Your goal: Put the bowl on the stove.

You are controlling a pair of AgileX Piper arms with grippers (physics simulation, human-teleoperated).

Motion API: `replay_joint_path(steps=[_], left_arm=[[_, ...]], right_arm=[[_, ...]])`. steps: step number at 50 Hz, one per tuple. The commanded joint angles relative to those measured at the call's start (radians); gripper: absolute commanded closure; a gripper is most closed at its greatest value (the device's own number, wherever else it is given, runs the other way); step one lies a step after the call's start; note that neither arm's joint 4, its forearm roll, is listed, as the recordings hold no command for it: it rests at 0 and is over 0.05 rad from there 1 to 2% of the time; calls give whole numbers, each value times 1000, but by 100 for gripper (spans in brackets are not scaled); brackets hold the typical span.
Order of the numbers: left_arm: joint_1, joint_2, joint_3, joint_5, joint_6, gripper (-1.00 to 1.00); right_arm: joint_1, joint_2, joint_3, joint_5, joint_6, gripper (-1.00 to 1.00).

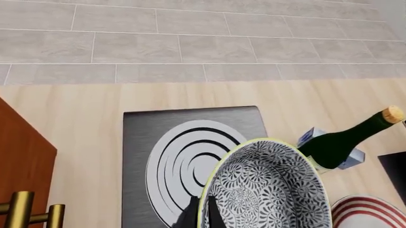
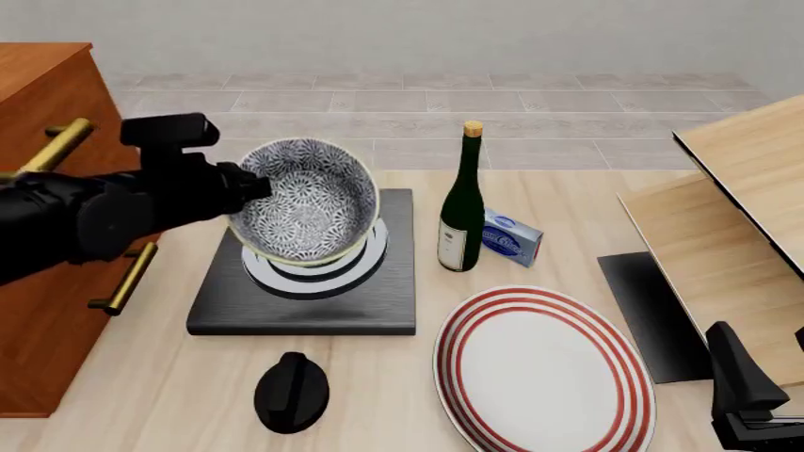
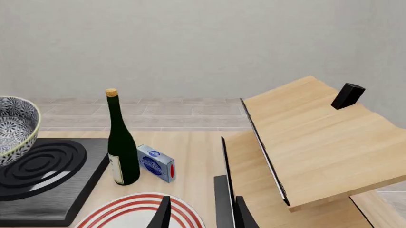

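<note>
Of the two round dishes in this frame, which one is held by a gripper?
The blue-and-white floral bowl, gripped by the left gripper above the stove; the red-ringed plate lies untouched.
</note>
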Motion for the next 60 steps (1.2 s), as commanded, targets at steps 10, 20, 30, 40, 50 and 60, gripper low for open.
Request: replay_joint_path(steps=[10,20,30,40,50,60], left_arm=[[7,51,-2,-49,16,100],[32,106,-18,-72,20,100],[43,140,-20,-98,28,100],[33,151,-13,-107,26,100],[40,164,-9,-117,25,100],[36,177,1,-140,20,100]], right_arm=[[0,0,0,0,0,-100],[0,0,0,0,0,-100],[0,0,0,0,0,-100],[0,0,0,0,0,-100],[0,0,0,0,0,-100],[0,0,0,0,0,-100]])
